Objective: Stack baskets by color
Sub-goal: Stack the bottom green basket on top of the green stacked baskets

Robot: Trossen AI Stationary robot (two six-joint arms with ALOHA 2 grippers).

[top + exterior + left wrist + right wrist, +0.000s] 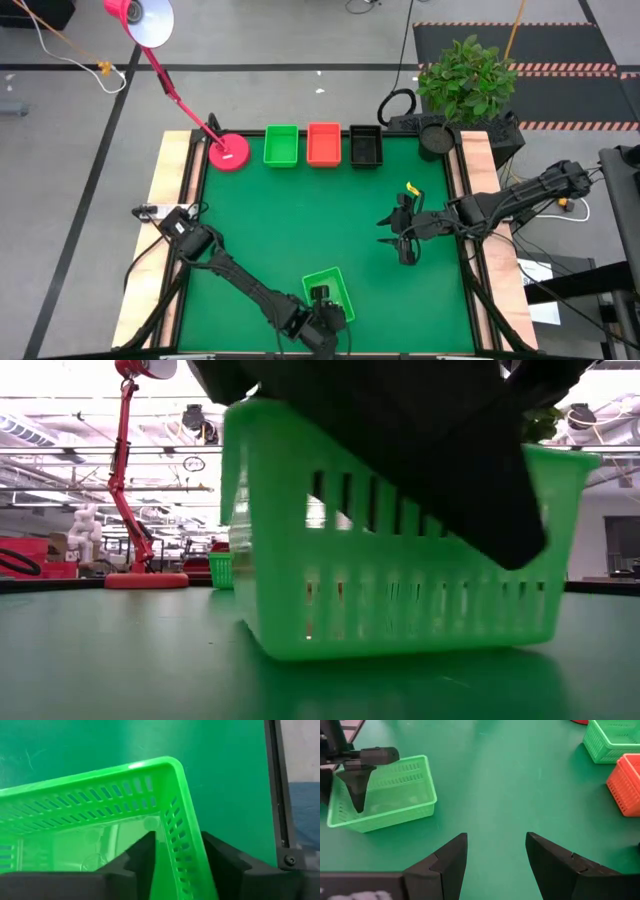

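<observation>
Green mesh fills the low view: a green basket sits on the counter at about 6 o'clock in the overhead picture, near the front edge. At its short end the left tool straddles the wall, one finger inside and the other outside, both just beside the mesh; whether they pinch it I cannot tell. Along the far edge, near 12 o'clock, stand three more in a row: a second green basket, an orange-red basket and a black basket. Toward 3 o'clock the right tool hovers over bare green, fingers spread wide, holding nothing.
</observation>
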